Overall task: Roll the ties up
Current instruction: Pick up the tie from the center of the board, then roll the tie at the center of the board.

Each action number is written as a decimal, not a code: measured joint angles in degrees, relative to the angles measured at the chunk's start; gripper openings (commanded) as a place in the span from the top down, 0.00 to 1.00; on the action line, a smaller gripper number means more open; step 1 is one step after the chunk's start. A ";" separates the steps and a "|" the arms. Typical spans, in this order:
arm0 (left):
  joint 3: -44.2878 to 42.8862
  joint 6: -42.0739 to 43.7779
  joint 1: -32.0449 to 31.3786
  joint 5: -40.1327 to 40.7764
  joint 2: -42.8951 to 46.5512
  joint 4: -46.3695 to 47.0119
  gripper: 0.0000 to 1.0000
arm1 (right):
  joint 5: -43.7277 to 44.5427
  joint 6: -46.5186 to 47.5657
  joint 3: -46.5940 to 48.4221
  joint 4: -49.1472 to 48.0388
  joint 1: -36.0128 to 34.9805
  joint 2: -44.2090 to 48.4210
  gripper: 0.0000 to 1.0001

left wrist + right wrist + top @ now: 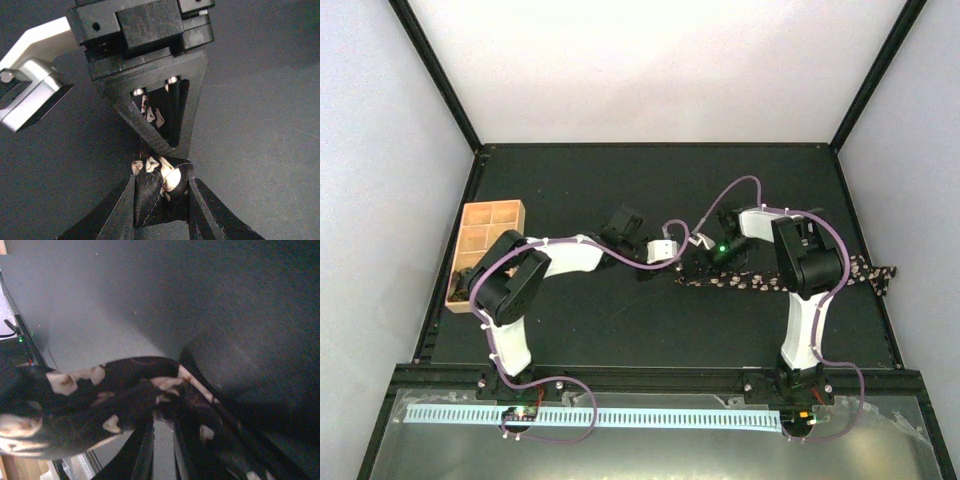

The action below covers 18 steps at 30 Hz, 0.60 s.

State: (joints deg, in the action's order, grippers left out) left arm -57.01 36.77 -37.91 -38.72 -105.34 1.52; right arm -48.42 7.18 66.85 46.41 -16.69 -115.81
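Left gripper (161, 181) is partly open around the tie (156, 197), jaws on either side of a folded bunch of the speckled fabric right at the tips, with the fabric standing up off the mat (620, 320). Right gripper (162, 440) sits nose to nose with it, jaws nearly closed and fabric draped across the tips. That reads as a pinch on the same end, though the contact itself is hidden under cloth. My read: two grips this close on one end is the start of the roll, one side anchoring the fold while the other turns it over. Rest of the tie lies flat on the mat, running right from the grippers, beneath the right arm, out to the right edge, so nearly all of it looks unrolled. Left arm: elbow folded near the wooden tray (485, 235), forearm stretched right to mid-table, wrist pitched down. Right arm: upright off its base, elbow high, forearm doubled back left, wrist pointing down at the fabric.
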 measured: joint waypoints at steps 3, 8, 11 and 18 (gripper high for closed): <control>-0.44 0.00 -0.07 0.02 -0.13 -0.24 0.70 | 0.96 0.83 -0.02 1.88 0.92 0.94 0.78; -1.57 0.07 -0.92 0.57 -0.37 -1.46 0.69 | 1.25 2.25 -0.96 3.91 3.32 4.42 0.69; -2.67 -0.02 -1.79 1.16 -1.05 -1.90 0.68 | 0.52 2.32 -1.29 4.44 4.04 6.14 0.61; -4.11 -0.48 -3.13 2.51 -2.64 -2.23 0.65 | -4.52 -0.11 -1.38 3.67 3.93 6.62 0.55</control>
State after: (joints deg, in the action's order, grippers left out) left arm -61.12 36.29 -41.04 -36.21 -107.98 -0.71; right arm -52.95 7.07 65.47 50.09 -12.75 -109.19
